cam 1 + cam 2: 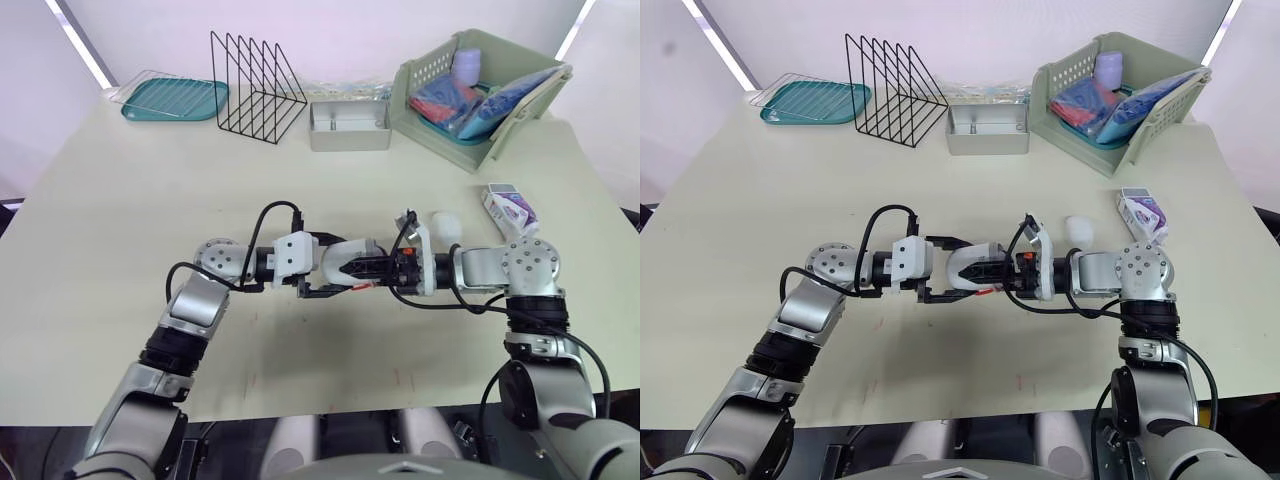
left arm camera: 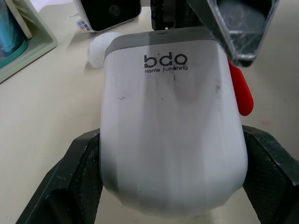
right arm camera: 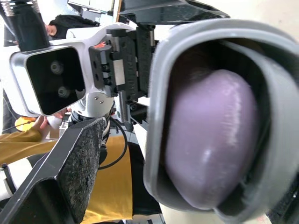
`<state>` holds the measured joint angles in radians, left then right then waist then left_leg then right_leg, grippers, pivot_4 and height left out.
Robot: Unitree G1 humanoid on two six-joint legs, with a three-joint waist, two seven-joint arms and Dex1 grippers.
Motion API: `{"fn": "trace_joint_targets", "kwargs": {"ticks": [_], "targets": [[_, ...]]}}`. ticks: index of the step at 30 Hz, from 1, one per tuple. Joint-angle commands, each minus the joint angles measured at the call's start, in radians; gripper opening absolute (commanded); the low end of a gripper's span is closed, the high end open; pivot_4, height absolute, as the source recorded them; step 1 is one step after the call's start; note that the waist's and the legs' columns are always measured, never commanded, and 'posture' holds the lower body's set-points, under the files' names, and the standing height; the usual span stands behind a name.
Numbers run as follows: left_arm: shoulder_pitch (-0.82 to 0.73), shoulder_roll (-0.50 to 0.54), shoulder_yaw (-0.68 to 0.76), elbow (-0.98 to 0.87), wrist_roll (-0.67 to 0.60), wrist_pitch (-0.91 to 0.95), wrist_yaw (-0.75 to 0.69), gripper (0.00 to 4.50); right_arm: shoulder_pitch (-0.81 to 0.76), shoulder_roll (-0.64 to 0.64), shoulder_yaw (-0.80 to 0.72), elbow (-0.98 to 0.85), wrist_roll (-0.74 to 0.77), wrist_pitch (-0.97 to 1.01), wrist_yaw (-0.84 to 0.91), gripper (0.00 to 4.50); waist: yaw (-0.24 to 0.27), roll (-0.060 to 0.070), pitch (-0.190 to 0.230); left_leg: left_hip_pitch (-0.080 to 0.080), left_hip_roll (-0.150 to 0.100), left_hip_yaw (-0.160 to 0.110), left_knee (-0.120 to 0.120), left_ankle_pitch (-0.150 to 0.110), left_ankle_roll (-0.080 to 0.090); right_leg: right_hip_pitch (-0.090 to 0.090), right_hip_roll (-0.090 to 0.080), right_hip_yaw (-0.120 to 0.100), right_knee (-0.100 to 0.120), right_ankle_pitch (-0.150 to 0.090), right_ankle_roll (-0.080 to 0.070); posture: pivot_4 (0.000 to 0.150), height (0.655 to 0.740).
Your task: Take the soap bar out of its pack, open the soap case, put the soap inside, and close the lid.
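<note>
- A teal tray (image 1: 175,100) lies at the far left corner of the table (image 1: 150,220), with a black wire rack (image 1: 258,95) just beside it
- The left gripper (image 1: 335,266) is over the near middle of the table, pointing toward the robot's right; its two black fingers (image 2: 81,163) press on opposite sides of the soap case (image 2: 168,102), clamped on its rounded end
- The soap case is white with a grey band at the end away from the left gripper and a small red tab (image 2: 242,91) at one side; it lies between the two grippers
- The right wrist view looks into the case's open mouth, where the purple soap (image 3: 210,140) sits inside
- A metal tin (image 1: 349,140) stands at the far edge, past the case
- The right gripper (image 1: 375,268) faces the left one at the case's grey end; its jaws are spread, one finger (image 3: 74,158) standing off the case's rim with a gap between, the other hidden behind the case
- A small white lump (image 1: 446,224) rests on the table just beyond the right arm
- A green basket (image 1: 420,75) of packets sits at the far right
- The soap pack (image 1: 509,208) lies on the table near the right edge, well apart from the case
</note>
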<state>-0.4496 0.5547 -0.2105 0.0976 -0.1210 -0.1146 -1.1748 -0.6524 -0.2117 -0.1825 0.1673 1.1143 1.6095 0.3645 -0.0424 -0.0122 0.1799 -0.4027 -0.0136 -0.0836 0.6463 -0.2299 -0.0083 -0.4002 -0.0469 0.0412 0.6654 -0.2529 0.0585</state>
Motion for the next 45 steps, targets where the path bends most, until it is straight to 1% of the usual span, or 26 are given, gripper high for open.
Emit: {"fn": "trace_joint_targets", "kwargs": {"ticks": [1, 6, 7, 9, 10, 11, 12, 13, 24, 30, 31, 40, 45], "targets": [[-0.023, -0.002, 0.001, -0.027, -0.011, -0.016, 0.003, 3.46, -0.002, -0.007, -0.017, -0.009, 0.038, 0.005, -0.007, 4.38, 0.0, 0.0, 0.0, 0.0, 0.0, 0.0, 0.0, 0.0, 0.0, 0.0, 0.0, 0.0, 0.0, 0.0, 0.0, 0.15, 0.74], [-0.024, -0.002, 0.001, -0.022, -0.01, -0.018, 0.003, 3.46, -0.002, -0.009, -0.019, -0.001, 0.033, 0.005, -0.013, 4.38, 0.0, 0.0, 0.0, 0.0, 0.0, 0.0, 0.0, 0.0, 0.0, 0.0, 0.0, 0.0, 0.0, 0.0, 0.0, 0.15, 0.74], [-0.024, -0.002, 0.001, -0.023, -0.01, -0.018, 0.003, 3.46, -0.002, -0.008, -0.021, 0.001, 0.032, 0.005, -0.014, 4.16, 0.0, 0.0, 0.0, 0.0, 0.0, 0.0, 0.0, 0.0, 0.0, 0.0, 0.0, 0.0, 0.0, 0.0, 0.0, 0.15, 0.74], [-0.025, -0.002, 0.001, -0.021, -0.009, -0.019, 0.004, 3.46, -0.001, -0.006, -0.027, 0.002, 0.03, 0.005, -0.018, 3.49, 0.0, 0.0, 0.0, 0.0, 0.0, 0.0, 0.0, 0.0, 0.0, 0.0, 0.0, 0.0, 0.0, 0.0, 0.0, 0.15, 0.74], [-0.025, -0.002, 0.001, -0.019, -0.009, -0.02, 0.003, 3.46, -0.001, -0.005, -0.029, 0.001, 0.026, 0.005, -0.018, 3.07, 0.0, 0.0, 0.0, 0.0, 0.0, 0.0, 0.0, 0.0, 0.0, 0.0, 0.0, 0.0, 0.0, 0.0, 0.0, 0.15, 0.74], [-0.026, -0.002, 0.002, -0.018, -0.009, -0.02, 0.003, 3.46, -0.001, -0.005, -0.03, -0.001, 0.023, 0.005, -0.018, 2.53, 0.0, 0.0, 0.0, 0.0, 0.0, 0.0, 0.0, 0.0, 0.0, 0.0, 0.0, 0.0, 0.0, 0.0, 0.0, 0.15, 0.74], [-0.027, -0.001, 0.002, -0.015, -0.009, -0.022, 0.003, 3.46, -0.002, -0.005, -0.032, 0.0, 0.017, 0.005, -0.017, 2.09, 0.0, 0.0, 0.0, 0.0, 0.0, 0.0, 0.0, 0.0, 0.0, 0.0, 0.0, 0.0, 0.0, 0.0, 0.0, 0.15, 0.74], [-0.028, -0.001, 0.002, -0.012, -0.009, -0.023, 0.002, 3.46, -0.003, -0.005, -0.034, 0.001, 0.012, 0.005, -0.017, 1.96, 0.0, 0.0, 0.0, 0.0, 0.0, 0.0, 0.0, 0.0, 0.0, 0.0, 0.0, 0.0, 0.0, 0.0, 0.0, 0.15, 0.74], [-0.028, -0.008, -0.007, 0.003, 0.007, -0.027, 0.014, 3.46, 0.02, -0.017, -0.013, -0.042, -0.025, 0.003, 0.019, 1.97, 0.0, 0.0, 0.0, 0.0, 0.0, 0.0, 0.0, 0.0, 0.0, 0.0, 0.0, 0.0, 0.0, 0.0, 0.0, 0.15, 0.74], [-0.022, -0.006, 0.007, -0.009, -0.034, 0.04, -0.003, 3.46, 0.018, -0.02, -0.011, -0.055, -0.039, 0.005, 0.042, 1.97, 0.0, 0.0, 0.0, 0.0, 0.0, 0.0, 0.0, 0.0, 0.0, 0.0, 0.0, 0.0, 0.0, 0.0, 0.0, 0.15, 0.74], [-0.022, -0.005, 0.01, -0.009, -0.04, 0.05, -0.005, 4.48, 0.018, -0.02, -0.011, -0.057, -0.04, 0.005, 0.045, 1.97, 0.0, 0.0, 0.0, 0.0, 0.0, 0.0, 0.0, 0.0, 0.0, 0.0, 0.0, 0.0, 0.0, 0.0, 0.0, 0.15, 0.74], [-0.025, 0.023, 0.021, -0.014, -0.067, 0.075, -0.039, 4.5, 0.007, -0.048, 0.011, -0.065, -0.082, -0.013, 0.089, 1.97, 0.0, 0.0, 0.0, 0.0, 0.0, 0.0, 0.0, 0.0, 0.0, 0.0, 0.0, 0.0, 0.0, 0.0, 0.0, 0.15, 0.74], [-0.028, 0.05, 0.029, -0.017, -0.089, 0.103, -0.07, 4.5, -0.029, -0.168, 0.125, -0.1, -0.146, -0.091, 0.211, 1.97, 0.0, 0.0, 0.0, 0.0, 0.0, 0.0, 0.0, 0.0, 0.0, 0.0, 0.0, 0.0, -0.001, 0.0, 0.0, 0.15, 0.74]]}}
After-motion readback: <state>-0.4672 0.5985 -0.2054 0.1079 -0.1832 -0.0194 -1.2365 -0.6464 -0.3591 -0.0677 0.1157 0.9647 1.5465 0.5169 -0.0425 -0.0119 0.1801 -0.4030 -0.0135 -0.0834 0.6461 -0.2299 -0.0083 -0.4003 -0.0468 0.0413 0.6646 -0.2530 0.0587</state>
